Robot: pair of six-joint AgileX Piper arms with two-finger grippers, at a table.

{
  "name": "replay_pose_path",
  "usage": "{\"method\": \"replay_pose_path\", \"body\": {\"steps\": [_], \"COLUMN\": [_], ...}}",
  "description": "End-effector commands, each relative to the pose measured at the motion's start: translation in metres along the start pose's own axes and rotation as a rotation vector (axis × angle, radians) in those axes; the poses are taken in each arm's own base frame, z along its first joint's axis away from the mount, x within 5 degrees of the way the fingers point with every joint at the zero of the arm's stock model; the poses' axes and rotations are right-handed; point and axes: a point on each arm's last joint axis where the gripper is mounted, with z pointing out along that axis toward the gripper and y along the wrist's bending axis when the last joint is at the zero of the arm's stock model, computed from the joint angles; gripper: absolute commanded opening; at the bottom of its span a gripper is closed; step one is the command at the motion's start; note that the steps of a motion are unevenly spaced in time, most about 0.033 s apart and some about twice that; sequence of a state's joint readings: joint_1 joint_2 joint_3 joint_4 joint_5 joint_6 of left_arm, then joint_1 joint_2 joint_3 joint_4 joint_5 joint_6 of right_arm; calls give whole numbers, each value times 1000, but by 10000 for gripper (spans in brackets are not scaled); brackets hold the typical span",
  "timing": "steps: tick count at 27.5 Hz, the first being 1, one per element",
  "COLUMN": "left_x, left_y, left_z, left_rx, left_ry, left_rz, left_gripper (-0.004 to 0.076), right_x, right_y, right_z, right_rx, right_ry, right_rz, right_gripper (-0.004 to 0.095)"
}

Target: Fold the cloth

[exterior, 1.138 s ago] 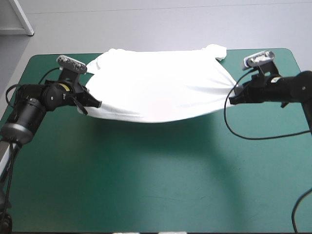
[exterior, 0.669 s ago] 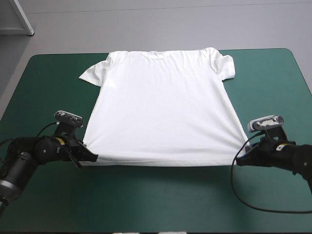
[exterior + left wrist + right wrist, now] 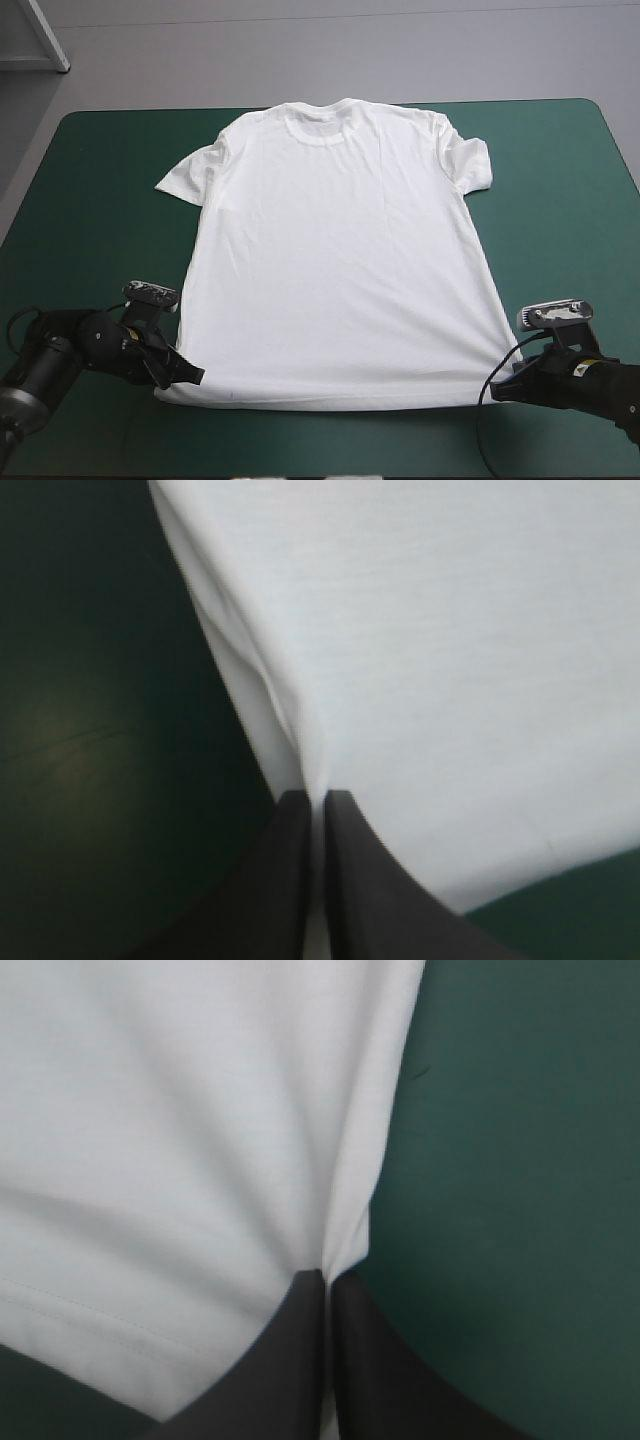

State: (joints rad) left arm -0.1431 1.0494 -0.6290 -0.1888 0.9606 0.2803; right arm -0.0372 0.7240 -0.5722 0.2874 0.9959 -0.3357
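The white T-shirt (image 3: pixel 340 260) is spread over the teal-green cover with its hem still held a little above it, collar toward the far edge, hem toward the near edge, both sleeves out. My left gripper (image 3: pixel 188 375) is shut on the T-shirt at the hem's left corner. My right gripper (image 3: pixel 498 388) is shut on the T-shirt at the hem's right corner. In the left wrist view the black fingers (image 3: pixel 290 880) pinch a fold of white T-shirt (image 3: pixel 440 650). The right wrist view shows the same: its gripper (image 3: pixel 328 1280) nips the T-shirt (image 3: pixel 180 1130) at its side edge.
Bare teal-green cover (image 3: pixel 90 220) runs along both sides of the shirt and in a narrow strip at the near edge. The collar lies close to the table's far edge (image 3: pixel 320 103).
Both grippers have pulled the hem toward the near edge and lowered it. The shirt went from hanging between them to being spread over the cover, and its collar stayed near the far edge.
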Motion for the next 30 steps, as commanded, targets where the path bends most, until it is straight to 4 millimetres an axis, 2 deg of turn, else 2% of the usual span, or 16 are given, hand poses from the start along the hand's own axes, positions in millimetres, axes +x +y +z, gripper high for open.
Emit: {"method": "replay_pose_path", "body": {"steps": [1,4,6,8,12,18,21,25,30], "left_x": [-9,-10,-12,-15,-29,-71,-94,-119,-147], "left_y": [0,0,-1,-2,-3,5,16,37,55], "left_z": [4,11,11,11,3,-29,-40,-36,-18], "left_rx": [19,36,49,64,69,-10,-31,-56,-68], "left_ry": [-24,16,1,-31,-135,-400,-491,-516,-475], "left_rz": [-1,-8,-3,-13,-21,-63,-138,-209,-223], "left_gripper": [71,242,361,400,402,402,402,402,402], "right_x": [-7,-5,-8,-13,-26,-56,-70,-88,-103], "right_y": [-1,-1,-2,-3,-5,-8,-9,-11,-15], "right_z": [-3,-3,-3,-4,-11,-34,-38,-32,-17], "right_rx": [4,3,16,29,54,112,107,75,51], "right_ry": [-18,7,-27,-74,-185,-420,-456,-440,-419], "right_rz": [9,27,26,26,29,18,26,18,21], "right_gripper": [67,398,518,513,511,509,509,509,509]}}
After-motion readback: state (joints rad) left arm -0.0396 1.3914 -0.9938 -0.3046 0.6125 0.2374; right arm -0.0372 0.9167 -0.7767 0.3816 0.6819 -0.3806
